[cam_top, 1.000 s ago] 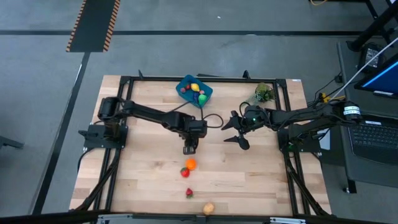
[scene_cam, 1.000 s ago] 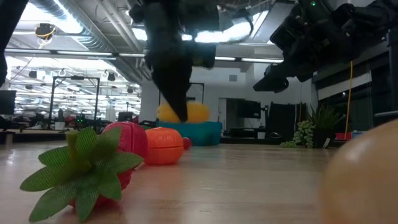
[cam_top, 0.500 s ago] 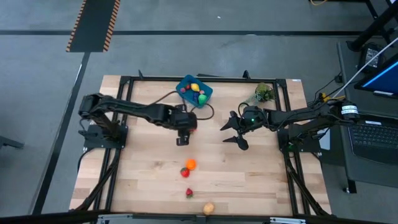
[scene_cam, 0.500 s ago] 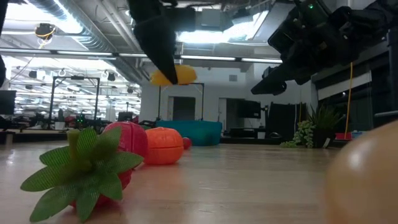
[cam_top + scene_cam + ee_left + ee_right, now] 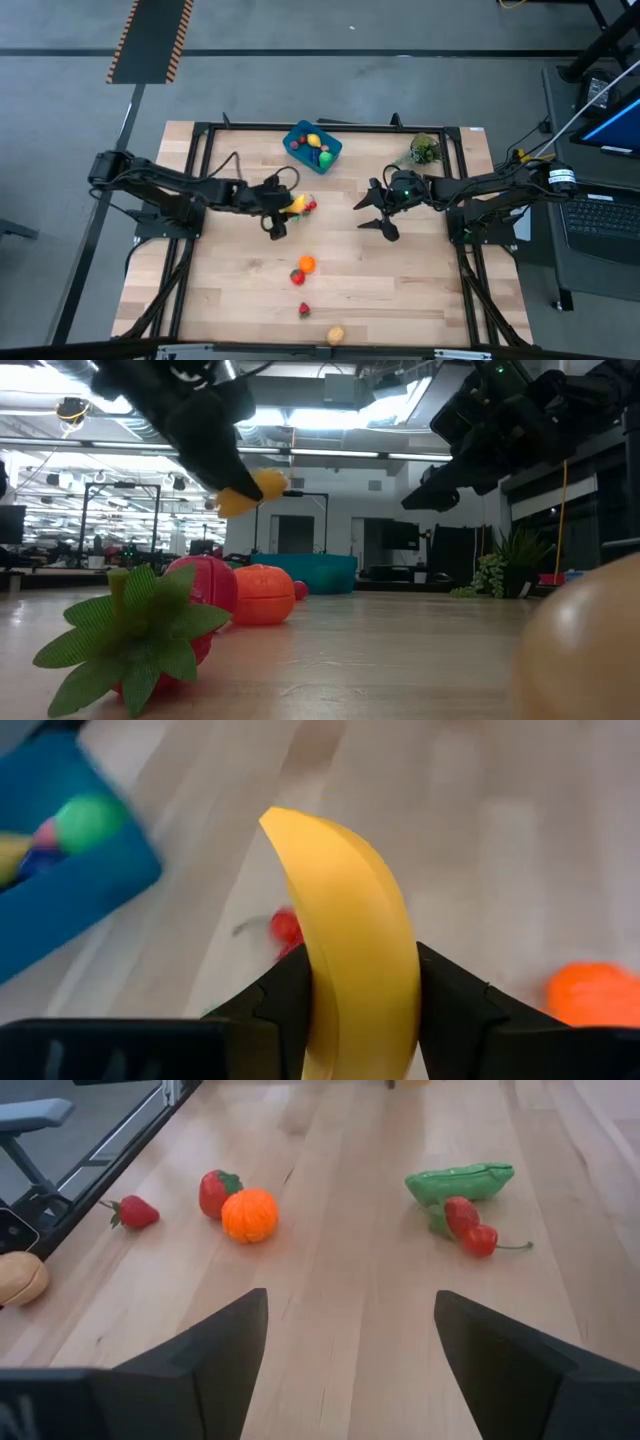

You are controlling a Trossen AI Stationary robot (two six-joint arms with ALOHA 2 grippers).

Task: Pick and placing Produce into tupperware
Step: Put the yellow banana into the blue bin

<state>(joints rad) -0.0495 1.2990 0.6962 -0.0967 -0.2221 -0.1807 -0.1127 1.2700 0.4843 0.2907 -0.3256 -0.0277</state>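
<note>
A yellow toy banana [image 5: 350, 940] hangs above the table's middle, with my left gripper [image 5: 279, 214] shut on it; the low view shows the banana [image 5: 252, 490] well above the wood. The blue tupperware [image 5: 312, 146] stands at the far edge, with several pieces of produce in it. On the table lie a green pea pod [image 5: 460, 1182], red cherries [image 5: 470, 1230], an orange [image 5: 306, 263], a red fruit [image 5: 297, 277], a strawberry [image 5: 304, 311] and a tan piece [image 5: 336, 335]. My right gripper [image 5: 373, 213] waits open, right of centre, above the table. My left gripper pinches the banana between its two fingers [image 5: 452, 1005], which lie across the curved body [image 5: 362, 995]. The gripper comes from the table's left, slanting downward. The banana's pointed end [image 5: 275, 820] sticks out past the fingertips, and the whole fruit is lifted clear of the table.
A grey-green plant sprig [image 5: 424, 150] stands at the far right. A black metal frame [image 5: 205, 128] runs around the tabletop. Bare wood lies between the tupperware and the cherries.
My left gripper has risen from beside the orange with the banana and drawn back toward the table's left and far edges. It has tipped from pointing down to a shallower slant. The banana has gone from hanging low over the table to hanging higher.
</note>
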